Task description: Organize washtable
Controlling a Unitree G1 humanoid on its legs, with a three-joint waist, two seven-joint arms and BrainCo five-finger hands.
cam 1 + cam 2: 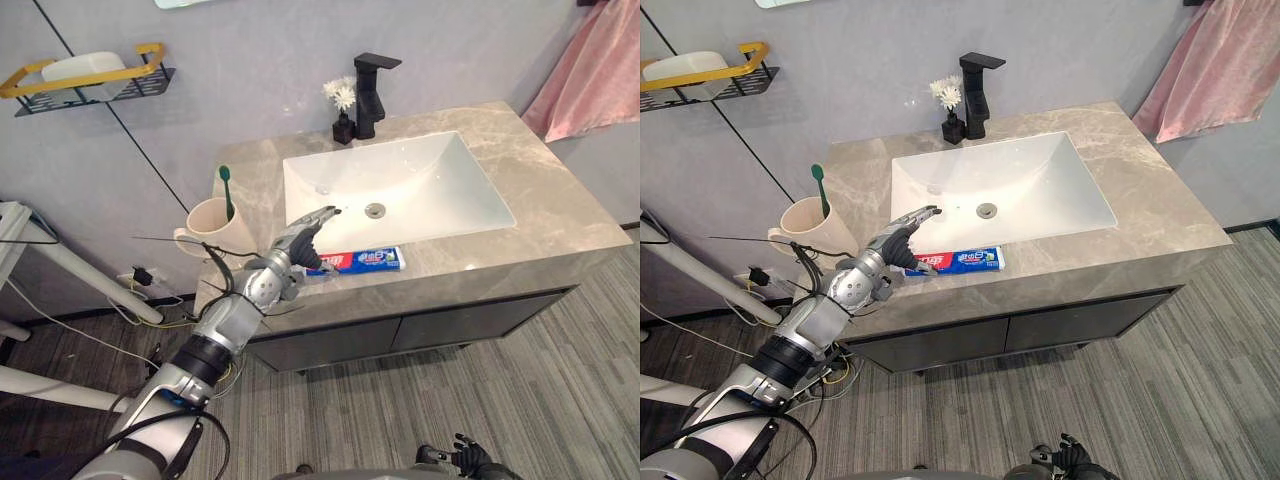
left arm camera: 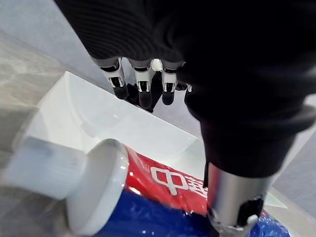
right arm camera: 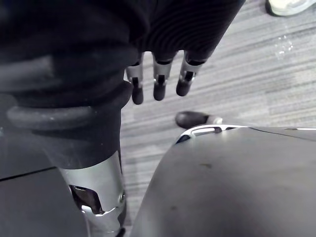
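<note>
Head stereo pair looking down, sharing washtable (image 1: 545, 190), wrist cameras close-up

Grey wall (image 1: 250, 60) with thin dark seams, far side. Grey plank floor (image 1: 560, 400) near and right. Dark-fronted cabinet (image 1: 450, 325) under beige marble-look worktop (image 1: 560, 200). White rectangular basin (image 1: 420, 170) set in it, black faucet (image 1: 372, 95) at far edge. Yellow-railed wire shelf (image 1: 145, 82) on wall, far left. Pink cloth (image 1: 595, 75) hangs far right.

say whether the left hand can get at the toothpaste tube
Probably yes: the left hand is open right by the cap end of the toothpaste tube on the counter, nothing between them.
</note>
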